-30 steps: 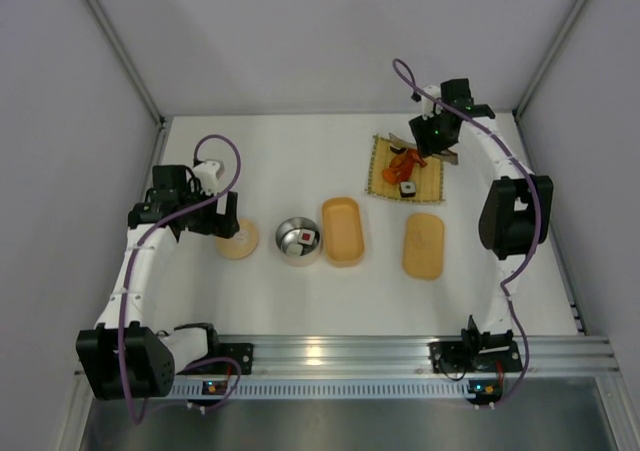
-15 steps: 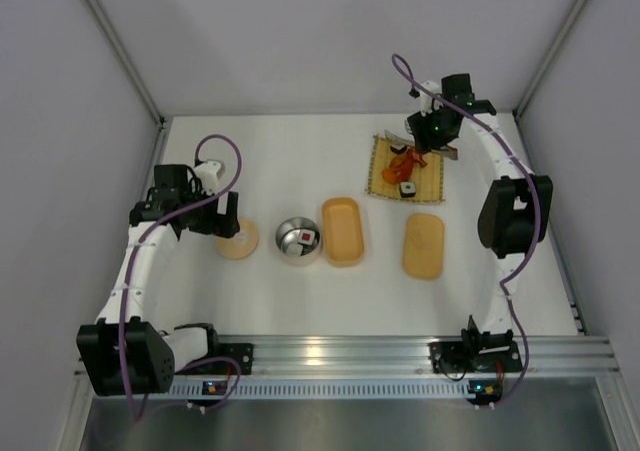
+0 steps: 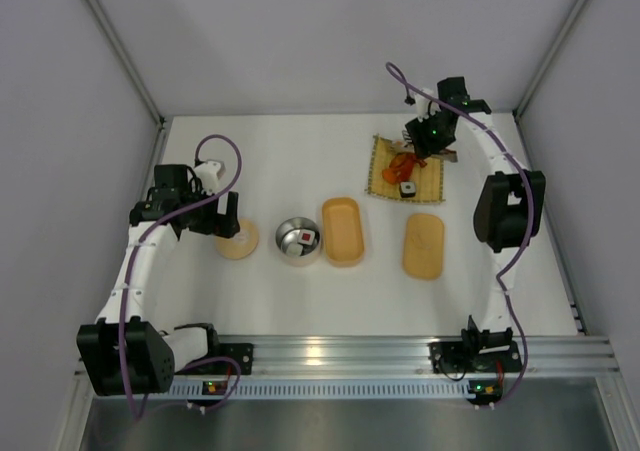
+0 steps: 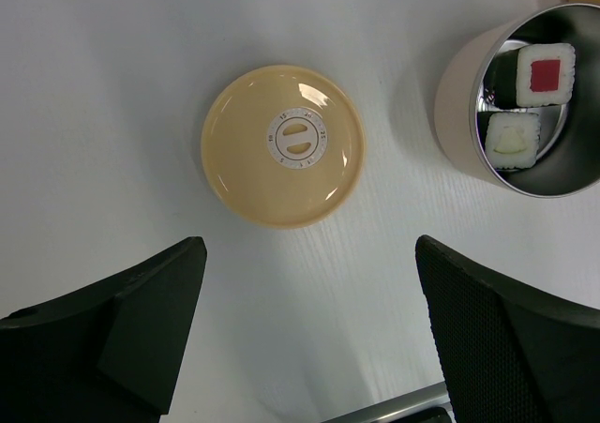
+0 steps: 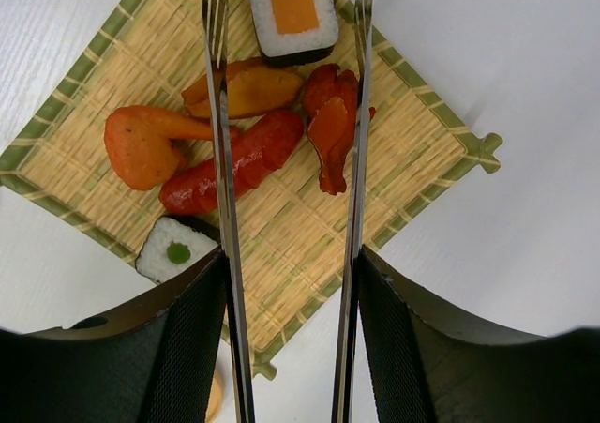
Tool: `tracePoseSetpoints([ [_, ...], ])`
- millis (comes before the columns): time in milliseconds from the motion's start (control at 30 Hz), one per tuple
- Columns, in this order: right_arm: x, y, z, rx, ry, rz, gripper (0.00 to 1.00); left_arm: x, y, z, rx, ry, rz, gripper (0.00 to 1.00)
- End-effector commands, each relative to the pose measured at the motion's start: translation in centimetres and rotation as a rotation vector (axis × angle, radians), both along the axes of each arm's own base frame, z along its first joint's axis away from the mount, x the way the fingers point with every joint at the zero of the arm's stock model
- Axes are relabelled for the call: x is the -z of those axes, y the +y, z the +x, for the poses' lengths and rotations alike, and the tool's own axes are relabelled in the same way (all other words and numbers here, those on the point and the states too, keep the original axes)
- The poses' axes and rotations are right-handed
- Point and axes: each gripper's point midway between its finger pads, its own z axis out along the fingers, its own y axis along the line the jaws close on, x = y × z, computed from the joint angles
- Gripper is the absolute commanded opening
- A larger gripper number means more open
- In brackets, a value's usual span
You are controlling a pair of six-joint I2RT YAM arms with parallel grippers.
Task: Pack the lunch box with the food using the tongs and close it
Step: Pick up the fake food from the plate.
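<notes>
Clamping slim metal tongs (image 5: pixel 223 160) over woven mat (image 5: pixel 291 247), right jaws, left jaws wide above round lid (image 4: pixel 282 146)

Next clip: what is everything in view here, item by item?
lunch box: one, orange-tan, open, table centre
lid: one, orange-tan, right of the box
bamboo mat: one, straw-coloured, far right
sushi rolls: four, black-rimmed white; two on mat, two in bowl
orange-red pieces: four, on the mat
metal bowl: one, silver, left of the box
round disc: one, tan, left of the bowl
tongs: one, grey, over the mat
left tool: open, above the disc
right tool: shut on the tongs
</notes>
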Motion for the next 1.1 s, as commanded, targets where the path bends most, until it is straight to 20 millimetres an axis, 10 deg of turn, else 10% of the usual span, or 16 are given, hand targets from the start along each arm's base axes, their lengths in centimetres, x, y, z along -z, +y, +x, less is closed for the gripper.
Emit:
tracePoseSetpoints([
  [0, -2.0, -0.5, 0.8, -0.011, -0.048, -0.003, 0.54, -0.4, -0.1, 0.5, 0.011, -0.030, -0.008, 0.98],
  [600, -7.3, 1.0, -1.6, -0.030, -0.101, 0.080, 0.21, -1.0, 0.0, 0.1, 0.002, -0.045, -0.008, 0.98],
  [700, -11.2, 3.8, -5.0, -0.077, -0.153, 0.157, 0.20, -1.3, -0.1, -0.1, -0.006, -0.054, -0.016, 0.98],
  [1067, -11.9, 15.8, -17.8, -0.312, -0.120, 0.316, 0.21, -2.1, -0.6, -0.9, 0.005, -0.071, -0.042, 0.98],
])
